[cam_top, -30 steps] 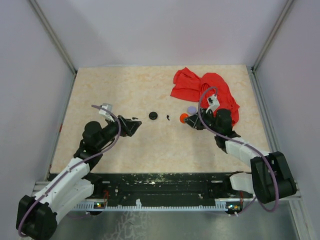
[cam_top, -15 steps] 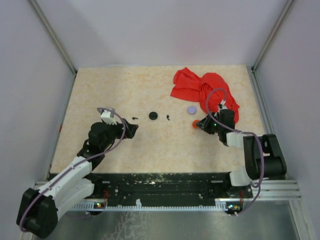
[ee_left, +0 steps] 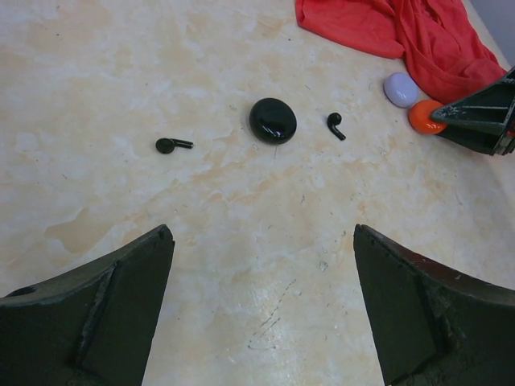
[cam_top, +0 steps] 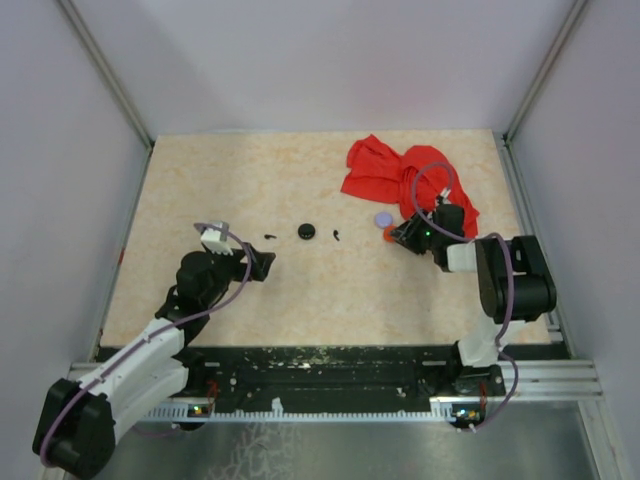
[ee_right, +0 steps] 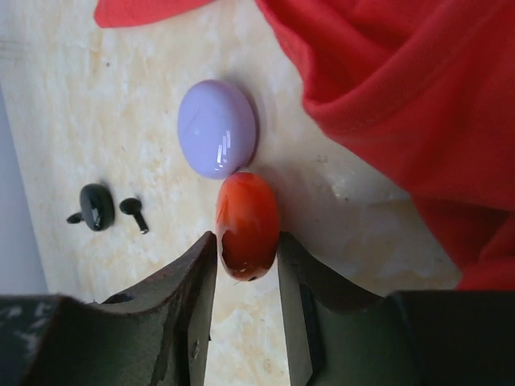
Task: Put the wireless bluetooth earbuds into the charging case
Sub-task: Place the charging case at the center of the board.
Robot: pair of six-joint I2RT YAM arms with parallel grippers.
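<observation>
Right pincer [ee_right: 246, 245] clamps the red disc [ee_right: 247, 217], toward the right edge of the bench [cam_top: 250, 180]. Left pincer [ee_left: 261, 235] gapes wide, empty.

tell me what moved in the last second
The right gripper, fingers shut on the red disc, swung it a little rightward, ending beside the lavender disc. The left gripper, open, drew back slightly toward its base. Both earbuds, the charging case and the red cloth stayed put.
</observation>
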